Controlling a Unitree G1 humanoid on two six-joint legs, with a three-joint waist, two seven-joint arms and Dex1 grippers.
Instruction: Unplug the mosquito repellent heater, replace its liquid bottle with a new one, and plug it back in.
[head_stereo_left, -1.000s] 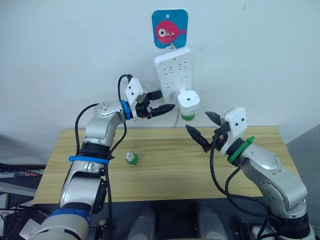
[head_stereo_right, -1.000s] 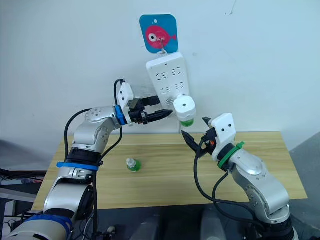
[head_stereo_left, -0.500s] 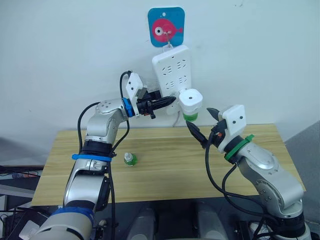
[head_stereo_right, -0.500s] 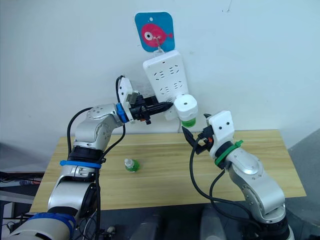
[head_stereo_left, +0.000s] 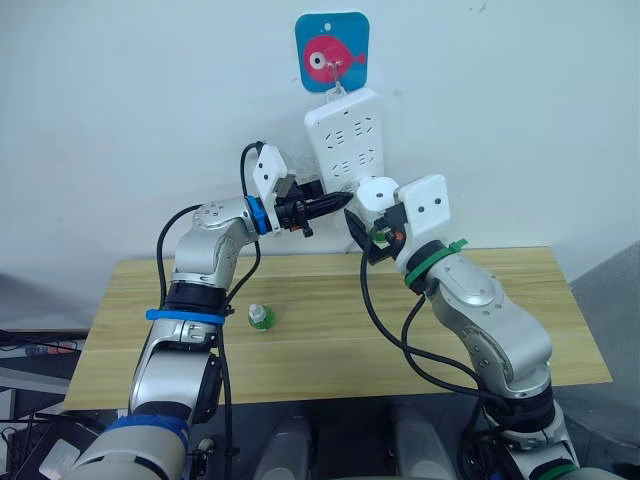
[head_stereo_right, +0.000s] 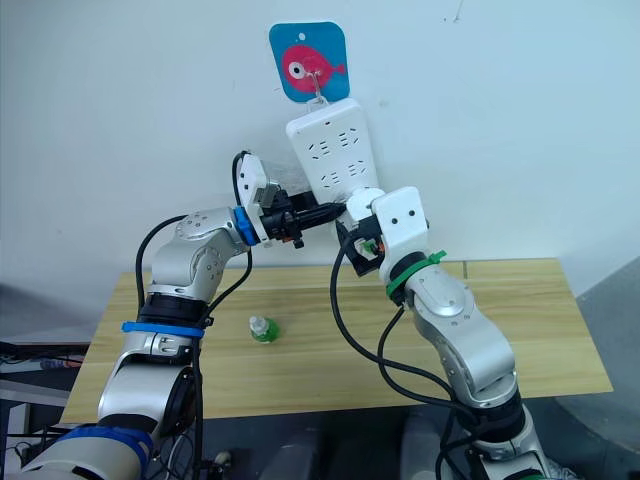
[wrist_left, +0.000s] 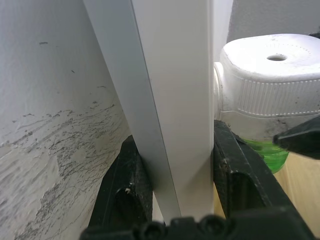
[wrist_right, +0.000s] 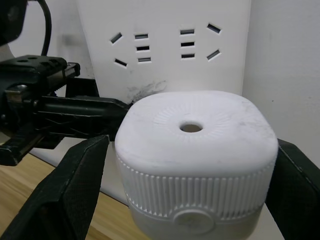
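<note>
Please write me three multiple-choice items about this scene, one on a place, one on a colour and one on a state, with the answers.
1. Where is the spare bottle?
A. on the wooden table
B. in the right gripper
C. hanging from the wall hook

2. What colour is the fish sign above the power strip?
A. yellow with a green fish
B. blue with a pink fish
C. plain black

3. What is the left gripper doing?
A. hanging open over the table
B. clamped on the power strip's edge
C. holding the bottle

Answers: 1 A, it stands on the tabletop. 2 B, as the head views show. 3 B, its fingers press either side of the strip beside the mosquito repellent heater.
</note>
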